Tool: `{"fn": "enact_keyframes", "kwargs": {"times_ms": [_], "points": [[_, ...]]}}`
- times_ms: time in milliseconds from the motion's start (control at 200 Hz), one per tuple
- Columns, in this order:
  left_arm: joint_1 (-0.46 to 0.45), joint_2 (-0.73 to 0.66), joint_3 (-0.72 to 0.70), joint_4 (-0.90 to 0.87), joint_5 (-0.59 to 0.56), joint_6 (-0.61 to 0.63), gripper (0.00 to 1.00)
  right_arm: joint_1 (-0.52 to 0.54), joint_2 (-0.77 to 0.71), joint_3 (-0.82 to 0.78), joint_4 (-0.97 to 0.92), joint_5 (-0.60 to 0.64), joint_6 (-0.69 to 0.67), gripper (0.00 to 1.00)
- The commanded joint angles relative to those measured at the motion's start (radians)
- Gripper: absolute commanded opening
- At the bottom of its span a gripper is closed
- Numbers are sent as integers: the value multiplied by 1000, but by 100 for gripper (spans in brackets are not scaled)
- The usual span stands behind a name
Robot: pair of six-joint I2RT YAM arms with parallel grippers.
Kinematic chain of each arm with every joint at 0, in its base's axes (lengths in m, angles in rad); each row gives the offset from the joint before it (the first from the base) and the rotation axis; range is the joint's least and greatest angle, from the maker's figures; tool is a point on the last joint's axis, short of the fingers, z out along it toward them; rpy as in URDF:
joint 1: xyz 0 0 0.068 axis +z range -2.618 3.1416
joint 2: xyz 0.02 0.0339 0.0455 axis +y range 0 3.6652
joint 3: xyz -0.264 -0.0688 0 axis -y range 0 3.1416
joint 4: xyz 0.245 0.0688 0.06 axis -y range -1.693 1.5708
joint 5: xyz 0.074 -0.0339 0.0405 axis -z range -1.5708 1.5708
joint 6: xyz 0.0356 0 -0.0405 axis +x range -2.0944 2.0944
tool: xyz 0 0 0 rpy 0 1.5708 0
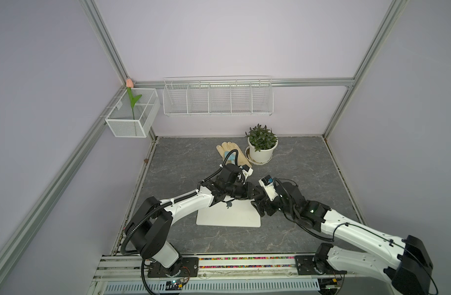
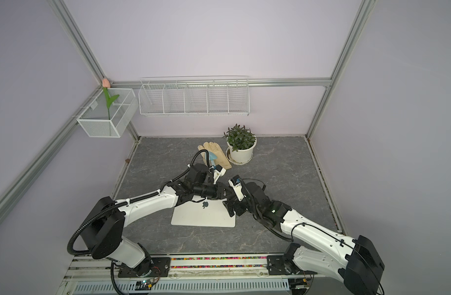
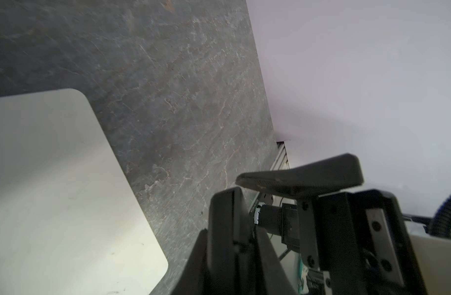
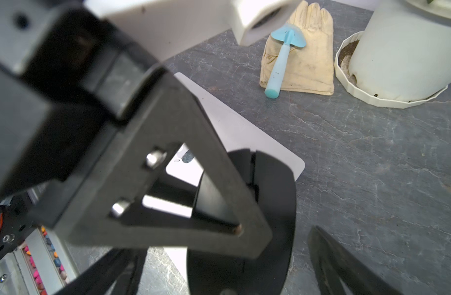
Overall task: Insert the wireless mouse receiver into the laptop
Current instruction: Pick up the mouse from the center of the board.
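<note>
Here, the left claw [image 1: 252,192] pinches the wireless mouse [image 4: 275,199] aloft over the closed laptop [image 1: 229,217], which lies flat on the bench [image 1: 183,163]; the right claw [image 1: 258,203] stands spread just beside it, presumably free to draw out the receiver.

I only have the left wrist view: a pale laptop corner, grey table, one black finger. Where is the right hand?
Observer: The right hand, open, sits close to your left hand, near the far right corner of the laptop.
Operator: Is the lid up?
Observer: No, it lies closed, apple logo facing up.
Operator: Anything beyond it?
Observer: A cream glove with a blue trowel lying on it, beside a potted plant.
</note>
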Motion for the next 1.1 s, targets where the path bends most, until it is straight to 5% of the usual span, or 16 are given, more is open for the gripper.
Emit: {"fn": "enact_keyframes", "kwargs": {"times_ms": [0,210,415,615,1095], "points": [[39,-6,92,-190,-174,-27,0,7,-60,-23,30,31,-126,99],[145,23,204,-387,-204,-149,0,105,-172,-295,479,193,-491,95],[157,57,267,-463,-129,-237,0,152,-14,-342,788,325,-666,89],[157,33,233,-466,-106,-306,0,163,192,-333,1065,376,-732,86],[157,-19,166,-420,-80,-376,0,170,430,-275,1276,405,-705,68]]}}
